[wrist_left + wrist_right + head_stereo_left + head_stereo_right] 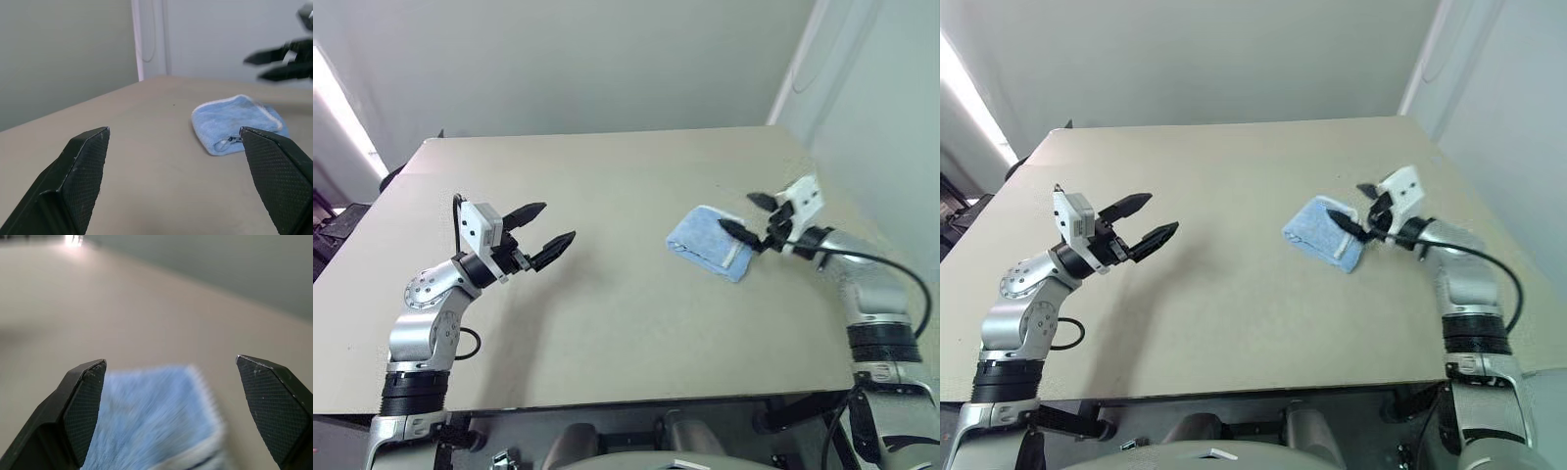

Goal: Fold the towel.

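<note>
My work surface is a plain beige table (607, 294) with a smooth, matte top. In the head view it fills the middle of the frame, with its far edge running across the upper part and its near edge across the lower part. One item lies directly on it: the towel (710, 242), light blue with white edging, folded into a compact bundle. It sits right of centre in the frame, flat on the tabletop, well clear of the near edge and nearer the table's right edge.

Silver arms (429, 311), black cables, seemingly textured pincer fingers (80, 169)
</note>
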Motion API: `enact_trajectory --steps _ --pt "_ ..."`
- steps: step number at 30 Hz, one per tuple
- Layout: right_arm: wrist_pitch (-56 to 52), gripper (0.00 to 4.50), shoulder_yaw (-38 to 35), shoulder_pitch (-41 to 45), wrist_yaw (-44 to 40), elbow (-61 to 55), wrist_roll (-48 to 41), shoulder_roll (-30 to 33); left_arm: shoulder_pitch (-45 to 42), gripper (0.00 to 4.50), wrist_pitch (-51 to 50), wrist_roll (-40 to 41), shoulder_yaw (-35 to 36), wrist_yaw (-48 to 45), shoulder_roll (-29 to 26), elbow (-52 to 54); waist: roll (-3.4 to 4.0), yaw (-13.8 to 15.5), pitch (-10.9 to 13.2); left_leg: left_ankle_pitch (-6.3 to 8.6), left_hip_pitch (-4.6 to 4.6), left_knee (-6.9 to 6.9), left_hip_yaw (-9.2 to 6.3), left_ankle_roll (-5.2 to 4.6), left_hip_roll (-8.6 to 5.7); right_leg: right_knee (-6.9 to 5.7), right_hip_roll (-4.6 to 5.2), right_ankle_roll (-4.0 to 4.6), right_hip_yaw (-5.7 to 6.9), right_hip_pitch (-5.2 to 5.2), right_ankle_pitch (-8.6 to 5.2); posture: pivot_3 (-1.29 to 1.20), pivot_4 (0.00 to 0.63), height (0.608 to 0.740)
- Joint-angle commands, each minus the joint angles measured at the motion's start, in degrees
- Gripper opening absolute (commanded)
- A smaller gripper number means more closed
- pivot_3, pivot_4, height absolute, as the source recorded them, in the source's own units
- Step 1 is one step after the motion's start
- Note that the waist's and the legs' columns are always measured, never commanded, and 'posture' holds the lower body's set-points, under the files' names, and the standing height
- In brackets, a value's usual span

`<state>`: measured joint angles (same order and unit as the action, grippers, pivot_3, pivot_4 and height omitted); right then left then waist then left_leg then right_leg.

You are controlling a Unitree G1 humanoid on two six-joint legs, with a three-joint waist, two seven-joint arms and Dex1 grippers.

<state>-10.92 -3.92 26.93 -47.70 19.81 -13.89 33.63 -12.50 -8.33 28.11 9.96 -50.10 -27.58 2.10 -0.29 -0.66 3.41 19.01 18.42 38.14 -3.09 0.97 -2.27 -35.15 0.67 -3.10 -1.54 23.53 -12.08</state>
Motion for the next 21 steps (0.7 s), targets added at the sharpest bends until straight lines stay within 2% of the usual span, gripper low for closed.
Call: enact_trajectory --steps 1,5,9,15,18,21 --pt "5.0 4.45 2.6 3.7 0.2 7.7 3.9 -1.5 0.3 4.50 0.9 0.5 1.0 0.8 0.0 2.7 -0.01 0.0 0.0 0.01 0.02 0.00 0.01 -0.01 -0.01 0.02 0.03 0.06 -0.03 0.01 0.04 0.00 0.000 0.740" --pt "2.7 4.45 4.3 8.2 1.4 17.3 6.0 -3.6 0.8 4.50 0.7 1.2 2.1 0.9 -0.7 3.1 0.01 -0.1 0.0 0.02 0.01 -0.02 -0.02 -0.02 0.01 0.00 0.06 0.09 -0.04 0.03 0.05 0.00 0.000 0.740" --pt "-1.0 4.45 3.5 10.8 -1.2 18.3 4.1 -4.0 1.2 4.50 -0.1 2.5 3.8 0.9 -1.2 3.3 0.01 -0.2 0.0 0.01 -0.03 -0.02 -0.07 -0.02 0.08 -0.07 -0.04 0.10 -0.01 0.04 0.07 0.00 0.000 0.740" --pt "-8.8 4.45 -2.7 8.9 -7.7 6.1 -5.6 -1.2 3.6 4.50 -1.3 3.6 4.5 -0.5 -3.0 4.6 0.07 -0.1 0.0 0.02 -0.01 -0.02 -0.07 -0.02 0.09 -0.08 -0.02 0.08 -0.01 0.05 0.07 0.00 0.000 0.740" --pt "-20.3 4.45 -0.4 2.9 -16.4 -7.0 -11.0 4.5 5.0 4.50 -3.5 4.7 3.8 -3.8 -5.5 5.4 0.05 0.2 0.0 0.02 0.01 -0.02 -0.18 -0.03 0.08 -0.05 -0.01 0.05 0.09 0.03 0.05 0.00 0.000 0.740" --pt "-25.5 4.45 1.4 0.2 -18.5 -13.4 -13.1 6.7 6.2 4.50 -4.7 5.3 2.9 -7.9 -8.6 5.1 0.05 0.0 0.0 0.05 0.02 -0.06 -0.20 -0.07 0.09 -0.03 -0.01 -0.17 0.12 0.04 -0.11 0.00 0.000 0.740"
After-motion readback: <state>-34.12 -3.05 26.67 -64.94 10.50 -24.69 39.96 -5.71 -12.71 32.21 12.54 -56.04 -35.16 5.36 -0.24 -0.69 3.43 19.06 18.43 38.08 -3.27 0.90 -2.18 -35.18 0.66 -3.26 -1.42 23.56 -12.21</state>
